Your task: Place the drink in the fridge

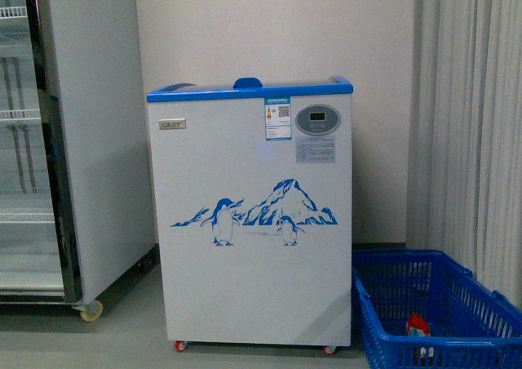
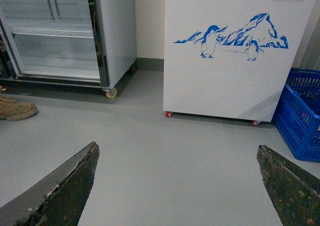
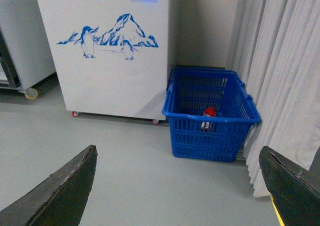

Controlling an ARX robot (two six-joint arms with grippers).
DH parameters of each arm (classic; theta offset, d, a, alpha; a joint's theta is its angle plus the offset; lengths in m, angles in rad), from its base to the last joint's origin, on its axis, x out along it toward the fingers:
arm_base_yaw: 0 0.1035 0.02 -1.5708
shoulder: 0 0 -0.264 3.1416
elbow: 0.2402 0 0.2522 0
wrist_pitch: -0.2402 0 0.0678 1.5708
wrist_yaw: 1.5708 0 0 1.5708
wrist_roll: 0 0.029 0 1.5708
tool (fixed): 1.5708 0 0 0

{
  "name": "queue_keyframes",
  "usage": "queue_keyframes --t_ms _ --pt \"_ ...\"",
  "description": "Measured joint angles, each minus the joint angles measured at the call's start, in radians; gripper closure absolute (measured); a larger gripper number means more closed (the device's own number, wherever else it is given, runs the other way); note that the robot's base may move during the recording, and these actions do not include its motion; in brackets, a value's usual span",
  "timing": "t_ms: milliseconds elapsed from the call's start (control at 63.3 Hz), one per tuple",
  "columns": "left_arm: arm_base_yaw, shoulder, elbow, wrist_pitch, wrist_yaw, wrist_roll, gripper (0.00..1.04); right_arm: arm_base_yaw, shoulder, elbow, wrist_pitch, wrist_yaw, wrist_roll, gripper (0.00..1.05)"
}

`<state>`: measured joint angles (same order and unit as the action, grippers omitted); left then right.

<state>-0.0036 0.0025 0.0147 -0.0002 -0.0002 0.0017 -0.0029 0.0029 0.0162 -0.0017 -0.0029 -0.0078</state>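
We see the white fridge (image 1: pixel 249 214) standing between a tall grey cooler (image 1: pixel 90 140) and a curtain (image 1: pixel 477 116). The drink (image 3: pixel 209 112) sits in a blue basket (image 3: pixel 200 138) on the floor just beside the fridge, on the curtain side, with its red cap showing. The left gripper (image 2: pixel 176 148) and right gripper (image 3: pixel 177 150) are both spread wide, holding nothing. Only the left wrist view shows a brown shoe (image 2: pixel 17 110) near the cooler. Only the front view shows the fridge's blue top rim.
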Motion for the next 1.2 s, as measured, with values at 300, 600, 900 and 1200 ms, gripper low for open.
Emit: queue_keyframes --t_ms 300,600,900,1200 --pt "0.000 0.000 0.000 0.000 0.000 0.000 0.08 0.000 0.000 0.000 0.000 0.000 0.000 0.08" --pt "0.000 0.000 0.000 0.000 0.000 0.000 0.08 0.000 0.000 0.000 0.000 0.000 0.000 0.08" --pt "0.000 0.000 0.000 0.000 0.000 0.000 0.08 0.000 0.000 0.000 0.000 0.000 0.000 0.08" --pt "0.000 0.000 0.000 0.000 0.000 0.000 0.08 0.000 0.000 0.000 0.000 0.000 0.000 0.08"
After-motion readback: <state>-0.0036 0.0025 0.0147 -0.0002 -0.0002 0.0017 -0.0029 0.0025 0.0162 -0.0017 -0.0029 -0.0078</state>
